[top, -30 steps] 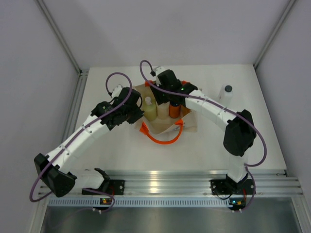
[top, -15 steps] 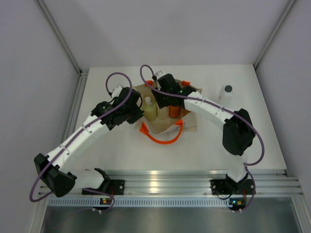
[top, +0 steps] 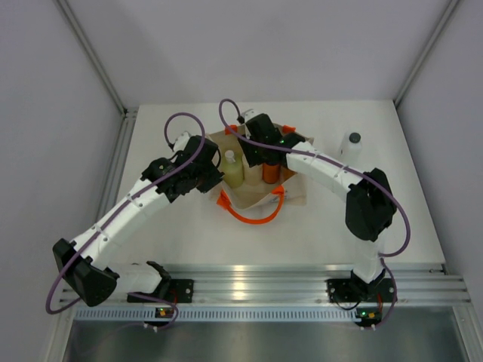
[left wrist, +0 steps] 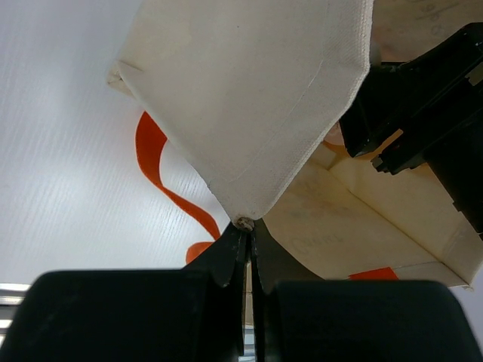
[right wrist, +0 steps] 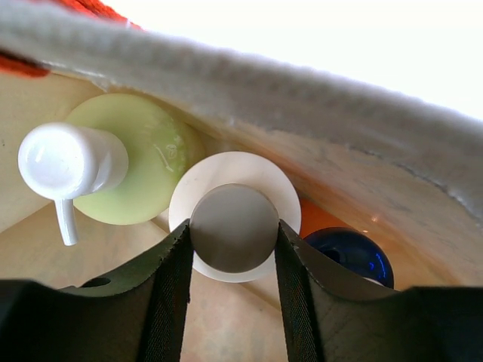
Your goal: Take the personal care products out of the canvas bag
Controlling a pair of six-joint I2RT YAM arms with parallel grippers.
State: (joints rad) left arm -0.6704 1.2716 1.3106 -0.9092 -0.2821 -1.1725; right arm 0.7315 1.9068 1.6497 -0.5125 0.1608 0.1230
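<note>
So far one bottle is out; at least three remain. The left gripper (left wrist: 244, 226) is pinched shut on the corner of the bag (left wrist: 249, 98), holding the beige canvas taut. Inside stand the green bottle (right wrist: 124, 170), the cream bottle (right wrist: 226, 170), its cap clamped by the right gripper (right wrist: 232, 249), and the orange bottle (right wrist: 349, 255). The white bottle (top: 352, 143) stands on the table (top: 189, 226), well apart.

Half-hidden orange bottle (right wrist: 345, 253) beside cream bottle (right wrist: 234, 226) (canvas bag (right wrist: 302, 98) rim blurred)
</note>
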